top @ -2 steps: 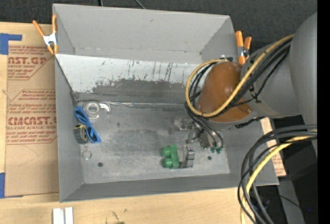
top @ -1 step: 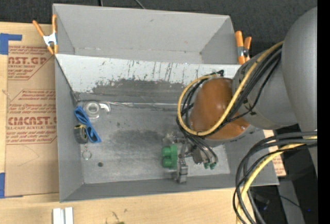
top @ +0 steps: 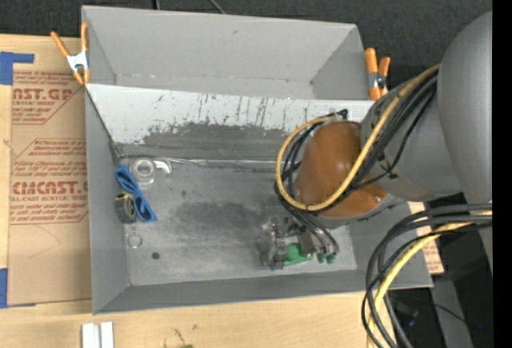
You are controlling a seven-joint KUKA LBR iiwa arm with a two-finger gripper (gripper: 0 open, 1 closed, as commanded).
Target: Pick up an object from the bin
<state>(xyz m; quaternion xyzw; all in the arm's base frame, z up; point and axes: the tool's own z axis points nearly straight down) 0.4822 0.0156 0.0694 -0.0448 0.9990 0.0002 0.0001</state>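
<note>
Grey sheet-metal bin (top: 216, 58) with sloping walls holds a few loose things. The arm's pincer (top: 278, 246) is low over the floor at the near right, close to the near wall. Above it sit the rounded orange wrist cover (top: 332, 166) and loops of yellow and black cable (top: 290, 148), which hide much of the tool. Whether the pincer is open or closed I cannot tell, and nothing can be seen gripped in it.

Nearest to it is a small bright green plastic piece (top: 302, 256). This lies on the bin floor just beside the pincer, on the side towards the arm, hard by the foot of the near wall. It may touch the tool; I cannot say. What shows of it stretches along that wall, so its long axis seems to run across the view, left to right.

Well apart, at the far left of the floor, lie a blue ribbon-like strip (top: 136, 196), a clear round ring-shaped cap (top: 144, 170) and a small dark grey block (top: 125, 209).

By my judgement the green piece is the likely pick. The move would turn on shifting the pincer a little towards the view's right, along the wall, to straddle the piece across its short side. The wall leaves little room on that flank.
</note>
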